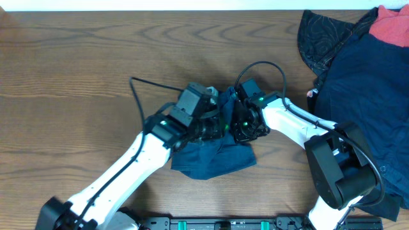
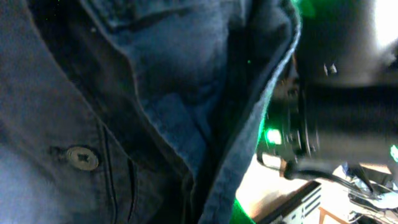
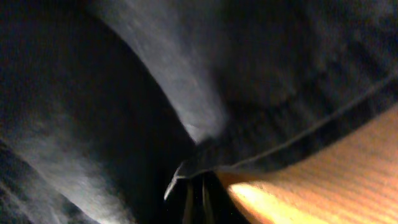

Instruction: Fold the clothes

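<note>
A navy denim garment (image 1: 214, 156) lies bunched at the table's middle front, and both arms meet over its top edge. My left gripper (image 1: 208, 126) is buried in the cloth. In the left wrist view denim (image 2: 155, 93) with a metal button (image 2: 82, 157) fills most of the frame and hides the fingers. My right gripper (image 1: 239, 124) is opposite it. In the right wrist view its fingers (image 3: 196, 199) sit close together on a hem of the dark denim (image 3: 280, 81), just above the wood.
A pile of clothes sits at the right edge: a large navy piece (image 1: 358, 96), a black patterned piece (image 1: 319, 35) and a coral-red one (image 1: 393, 25). The wooden table (image 1: 77, 64) stretches left. The right arm (image 2: 339, 93) shows close in the left wrist view.
</note>
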Robot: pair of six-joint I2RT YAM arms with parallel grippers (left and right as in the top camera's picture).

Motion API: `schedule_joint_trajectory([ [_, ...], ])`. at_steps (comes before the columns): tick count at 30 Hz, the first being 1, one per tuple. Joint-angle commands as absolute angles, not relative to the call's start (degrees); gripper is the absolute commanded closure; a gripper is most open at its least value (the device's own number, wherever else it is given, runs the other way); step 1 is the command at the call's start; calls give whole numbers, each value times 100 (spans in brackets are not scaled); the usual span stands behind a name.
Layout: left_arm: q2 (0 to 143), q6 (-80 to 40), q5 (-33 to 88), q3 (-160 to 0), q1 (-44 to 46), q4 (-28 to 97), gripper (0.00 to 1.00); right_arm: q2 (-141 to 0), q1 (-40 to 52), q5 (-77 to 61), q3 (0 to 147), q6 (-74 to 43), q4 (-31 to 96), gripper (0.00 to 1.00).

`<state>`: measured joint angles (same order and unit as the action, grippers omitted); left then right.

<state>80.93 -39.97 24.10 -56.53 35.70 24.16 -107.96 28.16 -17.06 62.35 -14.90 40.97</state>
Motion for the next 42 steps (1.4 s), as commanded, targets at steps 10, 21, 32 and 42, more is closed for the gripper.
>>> schedule_joint_trajectory([
  [10,8619,-4198,1772,-5760,3638,1485,85,-10462,2587,-217,6047,-2497,5159,93],
  [21,8335,-3616,2231,-5760,3304,1490,38,-8809,1835,-137,6425,-2386,5358,80],
  [32,8838,-3122,832,-5760,2305,1483,39,-8818,2475,-1776,6180,-1516,5155,78],
  [42,10280,-3109,854,-5760,2305,1907,41,-9636,3507,-1946,5673,-1791,5129,76],
])
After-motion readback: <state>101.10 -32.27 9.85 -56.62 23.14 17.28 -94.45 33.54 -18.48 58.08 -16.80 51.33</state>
